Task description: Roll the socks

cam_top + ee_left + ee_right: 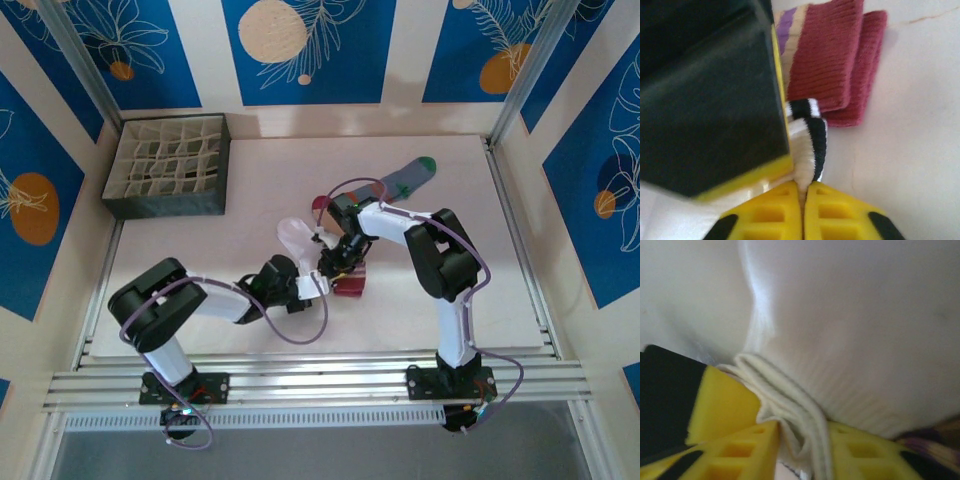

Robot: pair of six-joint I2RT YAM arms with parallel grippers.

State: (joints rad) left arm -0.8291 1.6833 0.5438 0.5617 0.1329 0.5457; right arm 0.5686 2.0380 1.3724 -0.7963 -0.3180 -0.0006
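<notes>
White counter (180, 230): white sock (297, 236) at middle, left jaws pressed together on striped cuff, right jaws opening around bunched folds. Peach-maroon sock (350, 285) just beside, grey-blue sock (405, 180) behind. Looks soft, light, floppy; take hold through cuff layers.

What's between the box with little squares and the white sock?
Nothing but bare table lies between the box and the white sock. The top camera shows it.
</notes>
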